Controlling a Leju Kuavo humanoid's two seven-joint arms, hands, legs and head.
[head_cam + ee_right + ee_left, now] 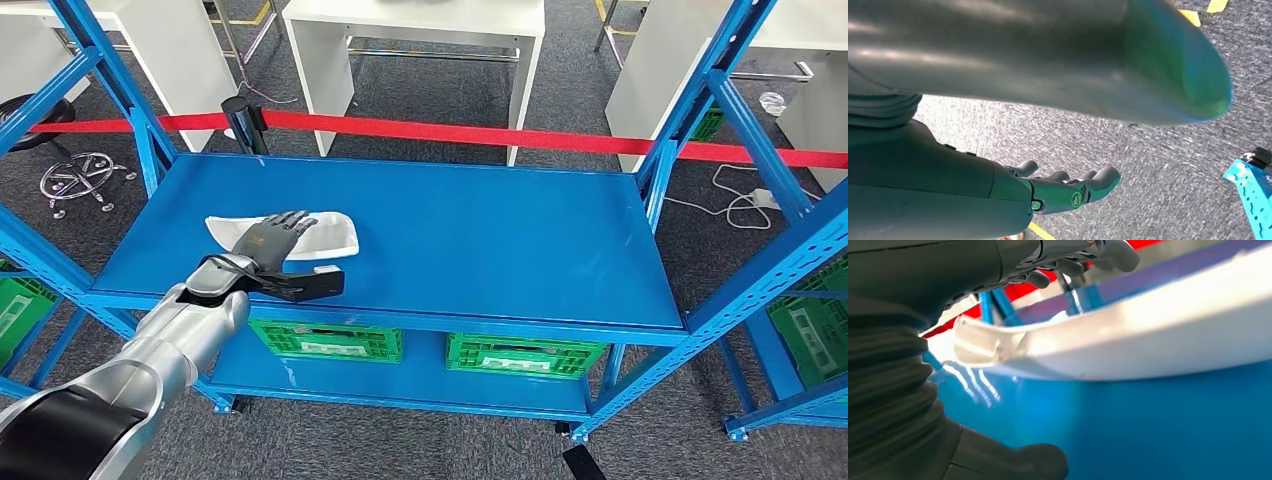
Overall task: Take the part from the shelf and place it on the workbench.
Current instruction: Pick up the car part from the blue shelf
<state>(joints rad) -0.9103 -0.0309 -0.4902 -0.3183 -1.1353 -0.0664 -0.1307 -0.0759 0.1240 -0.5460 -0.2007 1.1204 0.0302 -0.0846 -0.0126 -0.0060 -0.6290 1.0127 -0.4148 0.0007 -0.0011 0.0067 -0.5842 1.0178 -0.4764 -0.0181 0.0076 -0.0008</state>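
the white part [290, 234] lies near the shelf's [480, 240] front-left corner. left hand [272, 240] rests over it, fingers spread, apparently not gripping; curl under its edge before lifting.

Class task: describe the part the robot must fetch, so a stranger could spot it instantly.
Find the blue shelf in front of the robot. On its top deck, toward the left, lies a curved white part under the left hand. It is the only white thing there.
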